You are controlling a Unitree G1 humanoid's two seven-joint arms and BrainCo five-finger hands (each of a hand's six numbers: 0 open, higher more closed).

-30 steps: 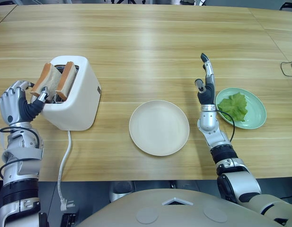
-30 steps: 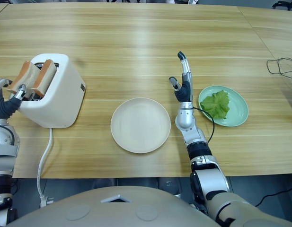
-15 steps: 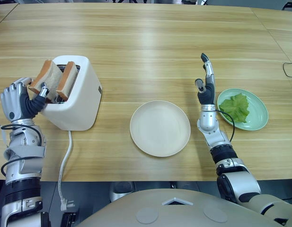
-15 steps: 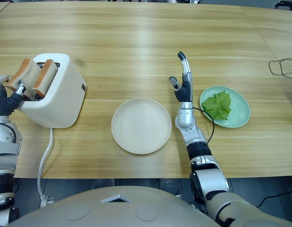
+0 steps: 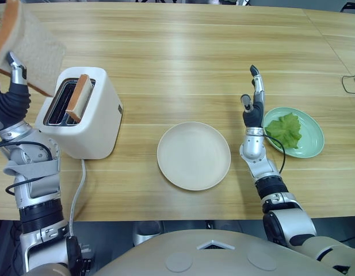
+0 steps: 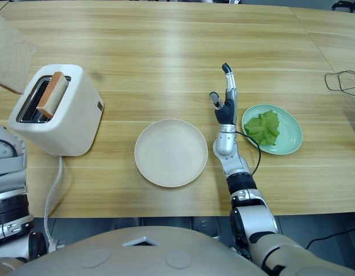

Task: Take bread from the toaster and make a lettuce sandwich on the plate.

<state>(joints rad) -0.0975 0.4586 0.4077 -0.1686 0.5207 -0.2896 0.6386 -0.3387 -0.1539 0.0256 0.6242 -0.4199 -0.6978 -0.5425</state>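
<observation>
While the left hand (image 5: 11, 96) is raised at the far left edge of the scene, its fingers are closed on the lower edge of a bread slice (image 5: 29, 49), which hangs tilted in the air above and to the left of the toaster (image 5: 96, 123), apart from it. How much of the hand wraps the slice cannot be told, since the slice covers most of the fingers. The white toaster stands on the left part of the wooden table (image 5: 183, 52); a second slice (image 5: 78, 98) stands upright in the slot nearer the plate, its upper half projecting above the housing. A white power cord (image 5: 78, 195) runs from the toaster's front over the near table edge. The plate (image 5: 193, 155), round and cream-coloured, lies flat at the centre of the table, well apart from the toaster. Just to its right the right hand (image 5: 254, 103) stands upright on its forearm, fingers extended upward and spread, grasping nothing. It sits between the plate and a pale green dish (image 5: 312, 144), close beside the dish's left rim. One lettuce leaf (image 5: 283, 127) lies flat in the dish. A dark cable (image 5: 351, 85) loops at the right table edge.
</observation>
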